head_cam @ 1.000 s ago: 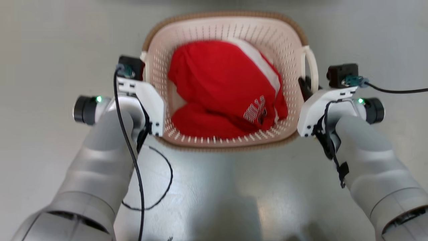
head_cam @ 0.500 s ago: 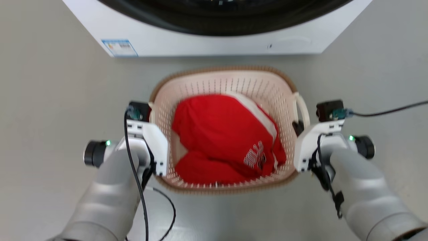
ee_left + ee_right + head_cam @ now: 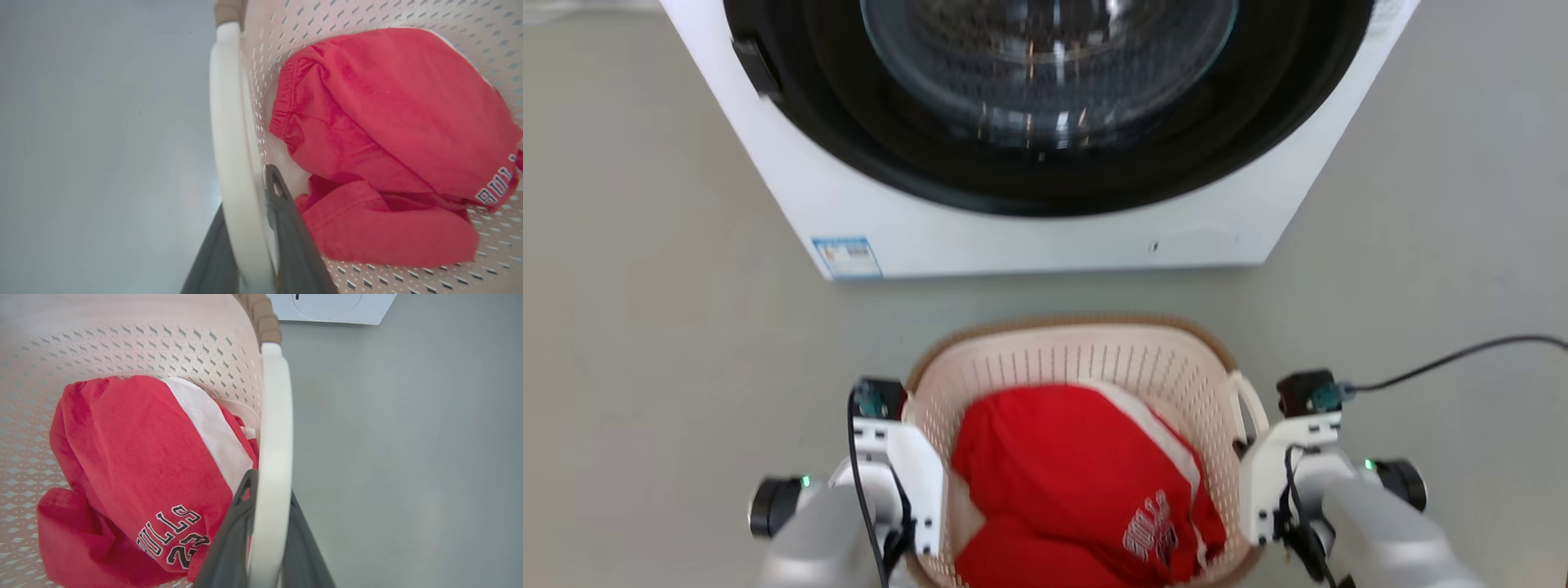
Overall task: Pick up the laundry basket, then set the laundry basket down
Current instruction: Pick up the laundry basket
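Writing on the cloth: on the red garment (image 3: 1078,474) in the basket we read "ULLS" over "23" in white letters with dark outlines, low in the right wrist view. The left wrist view catches only "BUL" at its right edge.
Sticker: a small blue-edged label (image 3: 847,257) sits at the lower left corner of the washer's front; its print is too small for us to read.
Washer: the white washer (image 3: 1029,237) with its round dark glass door takes the upper half of the head view.
Laundry basket: the laundry basket (image 3: 1086,359) lies at the lower middle of the head view. It is apart from the washer, with a strip of grey floor (image 3: 645,327) between them (we cannot tell whether it rests on that floor or hangs above it).
Arm pose: both pale forearms rise from the bottom edge of the head view, one on each side of the basket, and each wrist shows a green light.
Left gripper: the left gripper (image 3: 249,212) is narrow, its two dark fingers pinching the white left handle (image 3: 229,122), one inside the basket and one outside.
Right gripper: the right gripper (image 3: 269,490) is narrow too, clamped the same way on the right handle (image 3: 276,416).
Cable: a black cable (image 3: 1445,359) runs from the right wrist to the right edge of the frame.
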`<state>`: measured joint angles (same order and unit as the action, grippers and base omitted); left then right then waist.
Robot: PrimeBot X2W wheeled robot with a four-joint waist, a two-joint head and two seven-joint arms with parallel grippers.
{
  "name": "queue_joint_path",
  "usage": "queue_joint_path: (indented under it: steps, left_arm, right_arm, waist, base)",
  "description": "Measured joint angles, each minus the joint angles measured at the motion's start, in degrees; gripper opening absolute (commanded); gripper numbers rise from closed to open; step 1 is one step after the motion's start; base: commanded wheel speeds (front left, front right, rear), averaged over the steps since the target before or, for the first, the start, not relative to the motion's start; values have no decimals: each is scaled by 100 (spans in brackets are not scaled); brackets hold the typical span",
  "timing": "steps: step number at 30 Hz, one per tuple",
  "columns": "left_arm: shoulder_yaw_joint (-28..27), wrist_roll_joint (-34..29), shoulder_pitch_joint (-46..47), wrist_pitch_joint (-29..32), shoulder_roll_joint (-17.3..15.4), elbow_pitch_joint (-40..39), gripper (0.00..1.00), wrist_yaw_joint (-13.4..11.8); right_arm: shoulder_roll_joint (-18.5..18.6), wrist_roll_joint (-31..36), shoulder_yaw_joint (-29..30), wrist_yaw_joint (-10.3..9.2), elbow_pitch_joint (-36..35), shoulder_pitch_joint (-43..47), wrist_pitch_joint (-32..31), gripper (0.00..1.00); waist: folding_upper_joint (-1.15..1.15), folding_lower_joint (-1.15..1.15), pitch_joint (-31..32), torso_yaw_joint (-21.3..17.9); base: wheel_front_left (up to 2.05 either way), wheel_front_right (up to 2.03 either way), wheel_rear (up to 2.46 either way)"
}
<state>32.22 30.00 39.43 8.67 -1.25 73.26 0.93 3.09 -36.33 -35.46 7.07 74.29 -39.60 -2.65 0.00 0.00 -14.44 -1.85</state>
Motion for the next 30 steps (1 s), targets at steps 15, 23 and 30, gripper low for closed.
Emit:
queue_joint_path:
  steps: [15, 23, 30]
  left_arm:
    - [889, 894, -982, 308, -58, -441, 0, -302]
    - [1265, 1198, -986, 369, -80, -488, 0, -397]
    - [1503, 1404, -986, 366, -83, -481, 0, -446]
  right_arm:
    - [4, -260, -242, 0, 48, 794, -299, 0]
    - [16, -433, -420, 0, 14, 831, -396, 0]
    - [18, -524, -570, -1, -2, 905, -396, 0]
  waist:
    - [0, 0, 1352, -132]
    - [0, 0, 1560, -126]
    - [0, 0, 1565, -111]
  base:
    - [0, 0, 0]
    - [0, 0, 0]
    - [0, 0, 0]
